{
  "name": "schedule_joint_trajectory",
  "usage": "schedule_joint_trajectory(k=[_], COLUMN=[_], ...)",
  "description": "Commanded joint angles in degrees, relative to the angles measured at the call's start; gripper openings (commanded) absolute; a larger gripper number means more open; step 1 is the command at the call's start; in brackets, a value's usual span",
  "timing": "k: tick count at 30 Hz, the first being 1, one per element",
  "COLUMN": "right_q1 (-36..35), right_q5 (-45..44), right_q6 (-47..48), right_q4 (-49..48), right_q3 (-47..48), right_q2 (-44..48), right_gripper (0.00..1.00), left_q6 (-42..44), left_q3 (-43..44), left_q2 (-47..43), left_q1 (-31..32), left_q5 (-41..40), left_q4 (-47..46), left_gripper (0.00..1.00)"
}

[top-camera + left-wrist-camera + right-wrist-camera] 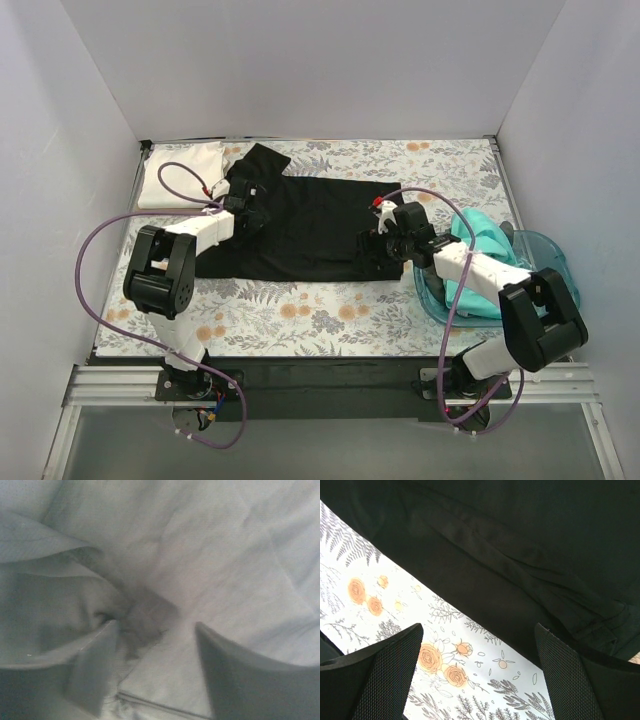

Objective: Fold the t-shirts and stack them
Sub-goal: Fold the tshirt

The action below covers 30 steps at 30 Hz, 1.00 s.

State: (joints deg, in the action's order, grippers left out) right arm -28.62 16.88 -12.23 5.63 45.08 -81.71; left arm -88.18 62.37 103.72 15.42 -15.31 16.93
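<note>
The black t-shirt point(310, 225) lies spread across the middle of the table. My left gripper point(248, 208) is low over its left part, near a bunched sleeve. In the left wrist view this gripper point(155, 630) is open, with washed-out grey cloth point(225, 555) and a hem between the fingers. My right gripper point(383, 245) is at the shirt's right edge. In the right wrist view it point(479, 630) is open and empty above the black cloth's point(510, 540) edge. The white t-shirt point(181, 172) lies folded at the back left. The teal t-shirt point(482, 250) lies bunched in the bin.
The translucent blue bin point(548, 255) stands at the right edge of the table. The floral table cover point(300, 312) shows in front of the black shirt and in the right wrist view point(460, 655). White walls close off the back and both sides.
</note>
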Motion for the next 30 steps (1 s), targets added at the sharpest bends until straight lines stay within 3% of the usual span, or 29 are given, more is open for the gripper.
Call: schedule_joint_trajectory(k=[1, 7, 20, 30], right_q1=[-0.4, -2.5, -2.7, -2.7], right_q5=[1.6, 1.1, -6.4, -7.7], right_q6=[1.0, 0.6, -0.8, 1.1], right_q4=[0.2, -0.7, -1.1, 5.0], right_q3=[1.1, 3.8, 10.4, 4.2], right_q2=[-2.8, -7.9, -15.7, -5.1], right_gripper=[0.98, 0.98, 0.98, 0.98], left_q6=[0.7, 0.7, -2.2, -5.7], left_q3=[3.0, 3.5, -7.7, -11.9], left_q2=[-2.0, -7.2, -15.9, -15.9], left_q1=[0.4, 0.8, 1.9, 1.7], left_q5=[-3.6, -4.7, -7.1, -11.2], left_q4=[2.8, 3.9, 3.5, 3.6], left_gripper=[0.83, 0.88, 0.91, 0.95])
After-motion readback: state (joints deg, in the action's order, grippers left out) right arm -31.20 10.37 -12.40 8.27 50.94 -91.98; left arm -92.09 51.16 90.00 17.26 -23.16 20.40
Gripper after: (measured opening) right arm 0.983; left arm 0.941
